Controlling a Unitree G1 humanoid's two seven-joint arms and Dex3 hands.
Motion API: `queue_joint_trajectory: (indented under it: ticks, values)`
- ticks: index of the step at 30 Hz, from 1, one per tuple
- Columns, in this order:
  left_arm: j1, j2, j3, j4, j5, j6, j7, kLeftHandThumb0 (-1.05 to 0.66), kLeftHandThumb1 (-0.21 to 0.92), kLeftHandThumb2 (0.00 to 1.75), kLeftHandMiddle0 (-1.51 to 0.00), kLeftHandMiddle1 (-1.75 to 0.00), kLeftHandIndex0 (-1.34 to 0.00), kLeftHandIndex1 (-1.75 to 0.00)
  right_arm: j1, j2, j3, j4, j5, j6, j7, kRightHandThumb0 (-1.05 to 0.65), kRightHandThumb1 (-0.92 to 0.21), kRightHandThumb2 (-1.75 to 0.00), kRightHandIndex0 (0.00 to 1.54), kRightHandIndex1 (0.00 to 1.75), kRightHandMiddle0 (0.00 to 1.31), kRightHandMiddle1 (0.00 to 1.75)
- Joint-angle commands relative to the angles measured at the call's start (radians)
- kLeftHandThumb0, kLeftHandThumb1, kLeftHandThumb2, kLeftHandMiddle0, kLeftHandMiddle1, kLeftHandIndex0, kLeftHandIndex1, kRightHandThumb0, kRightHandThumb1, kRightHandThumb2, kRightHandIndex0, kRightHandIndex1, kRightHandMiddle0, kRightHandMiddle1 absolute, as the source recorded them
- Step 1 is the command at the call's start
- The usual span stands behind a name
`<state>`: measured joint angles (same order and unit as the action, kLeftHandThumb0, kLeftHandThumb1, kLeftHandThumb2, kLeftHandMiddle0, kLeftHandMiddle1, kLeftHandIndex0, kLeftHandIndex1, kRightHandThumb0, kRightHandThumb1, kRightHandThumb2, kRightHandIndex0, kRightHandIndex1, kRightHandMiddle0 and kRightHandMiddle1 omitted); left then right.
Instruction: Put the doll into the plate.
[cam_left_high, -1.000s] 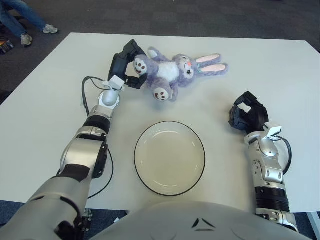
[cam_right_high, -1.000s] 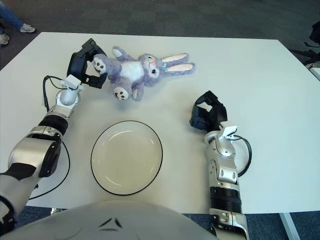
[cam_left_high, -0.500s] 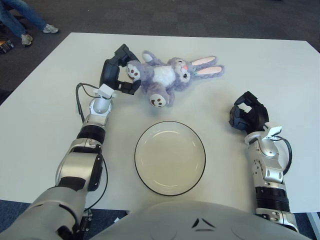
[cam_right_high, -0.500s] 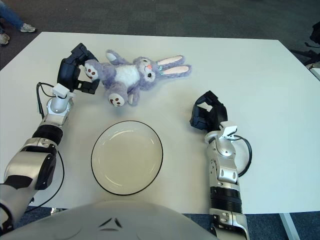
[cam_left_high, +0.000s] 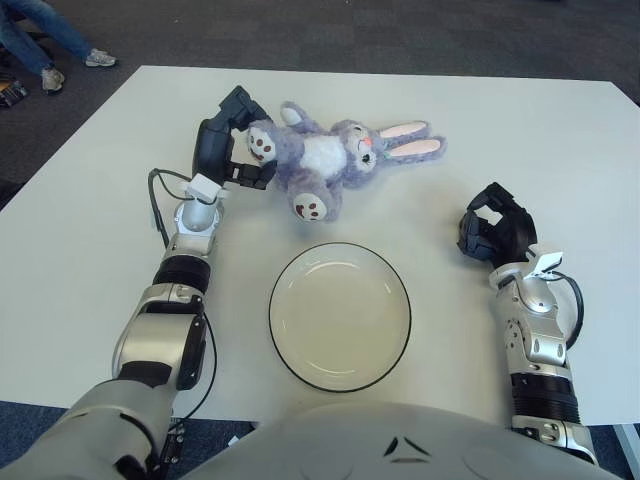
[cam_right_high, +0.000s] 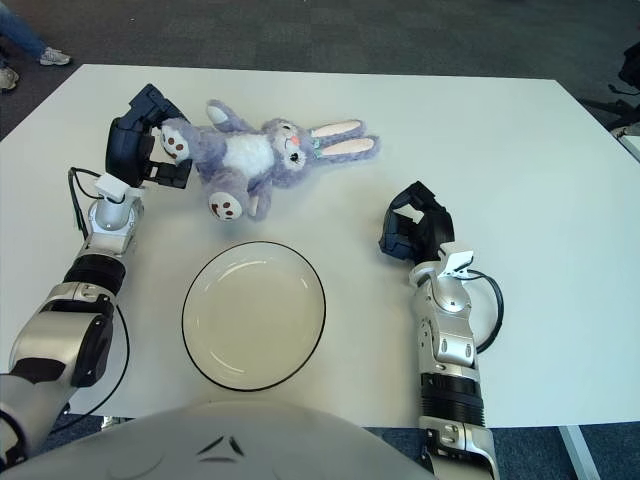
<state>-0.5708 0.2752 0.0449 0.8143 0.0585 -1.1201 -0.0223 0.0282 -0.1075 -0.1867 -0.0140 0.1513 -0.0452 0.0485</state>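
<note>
Purple plush, light and floppy by the look of it, the doll (cam_left_high: 325, 160) lies beyond the plate (cam_left_high: 340, 316), one foot pinched by the left hand (cam_left_high: 225, 145); a torso grip would sag less; the right hand (cam_left_high: 495, 232) is curled, empty.

Left hand (cam_right_high: 140, 140) closed on doll (cam_right_high: 255, 160) foot, beyond plate (cam_right_high: 254, 314), to its left. Doll's ears point right. Right hand (cam_right_high: 412, 228) curled, holding nothing, right of plate on white surface (cam_right_high: 520, 180).
</note>
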Motion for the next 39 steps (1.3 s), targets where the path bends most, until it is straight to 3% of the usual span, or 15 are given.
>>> queue_joint_trajectory:
  ticks: [1, 13, 18, 22, 25, 27, 30, 34, 39]
  values:
    - [0.004, 0.0, 0.013, 0.003, 0.013, -0.031, 0.004, -0.01, 0.23, 1.28, -0.74, -1.33, -0.62, -1.75, 0.03, 0.006, 0.004, 0.036, -0.004, 0.042, -0.001, -0.47, -0.35, -1.27, 1.2, 1.75, 0.59, 1.75]
    - [0.008, -0.002, 0.007, 0.004, 0.04, -0.011, -0.003, -0.01, 0.27, 1.27, -0.64, -1.45, -0.59, -1.75, 0.03, 0.007, 0.003, 0.036, -0.005, 0.042, 0.001, -0.47, -0.35, -1.28, 1.2, 1.75, 0.59, 1.75]
    - [0.002, 0.002, -0.009, 0.002, 0.018, 0.014, -0.045, -0.01, 0.34, 1.19, -0.64, -1.44, -0.5, -1.75, 0.03, 0.008, 0.003, 0.035, -0.005, 0.043, 0.0, -0.47, -0.34, -1.28, 1.2, 1.75, 0.59, 1.75]
    - [-0.014, 0.013, -0.02, 0.023, -0.03, 0.06, -0.123, -0.01, 0.5, 1.01, -0.56, -1.48, -0.34, -1.75, 0.03, 0.009, 0.003, 0.034, -0.003, 0.045, 0.0, -0.47, -0.34, -1.28, 1.2, 1.75, 0.59, 1.75]
    - [-0.024, 0.022, -0.019, 0.049, -0.068, 0.081, -0.183, -0.01, 0.73, 0.73, -0.43, -1.52, -0.17, -1.75, 0.029, 0.008, 0.002, 0.036, -0.003, 0.046, 0.001, -0.47, -0.34, -1.28, 1.2, 1.75, 0.59, 1.75]
    - [-0.026, 0.024, -0.017, 0.056, -0.081, 0.087, -0.208, -0.43, 0.84, 0.65, -0.32, -1.45, -0.07, -1.62, 0.028, 0.006, 0.001, 0.038, -0.002, 0.046, 0.002, -0.47, -0.34, -1.28, 1.2, 1.75, 0.59, 1.75]
    - [-0.028, 0.026, -0.019, 0.05, -0.099, 0.109, -0.251, -0.71, 0.89, 0.67, -0.27, -1.36, -0.02, -1.48, 0.028, 0.006, 0.001, 0.038, -0.002, 0.048, 0.002, -0.47, -0.34, -1.28, 1.2, 1.75, 0.59, 1.75]
    - [-0.021, 0.004, -0.019, 0.002, -0.119, 0.118, -0.271, -0.89, 0.91, 0.75, -0.23, -1.22, 0.0, -1.36, 0.028, 0.003, -0.001, 0.039, -0.002, 0.049, 0.005, -0.47, -0.34, -1.28, 1.2, 1.75, 0.59, 1.75]
    - [-0.007, -0.014, -0.011, -0.031, -0.16, 0.143, -0.304, -0.96, 0.92, 0.8, -0.19, -1.1, 0.0, -1.29, 0.027, -0.001, -0.005, 0.042, -0.001, 0.046, 0.008, -0.47, -0.34, -1.29, 1.2, 1.75, 0.6, 1.75]
